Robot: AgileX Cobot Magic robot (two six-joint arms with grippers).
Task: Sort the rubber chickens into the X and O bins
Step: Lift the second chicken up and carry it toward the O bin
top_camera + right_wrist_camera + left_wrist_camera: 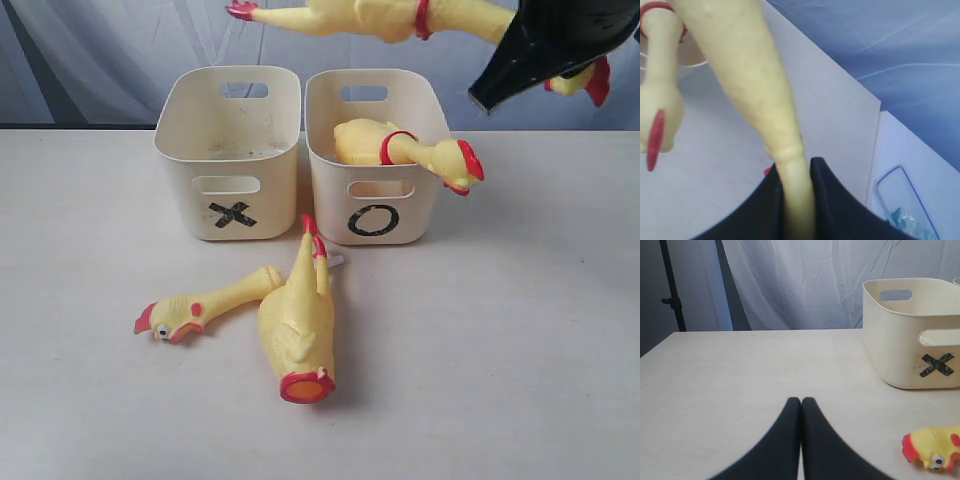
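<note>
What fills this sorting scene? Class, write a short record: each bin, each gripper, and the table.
X bin: no chicken visible inside
O bin: draped chicken, head hanging over the rim
Right gripper: shut on held chicken, high above the bins
Left gripper: shut, holding nothing, low over the table
Table: headless body and head-and-neck piece lying in front of the bins

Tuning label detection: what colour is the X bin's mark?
Black X mark on the cream-white bin; clearest in the exterior view.
</note>
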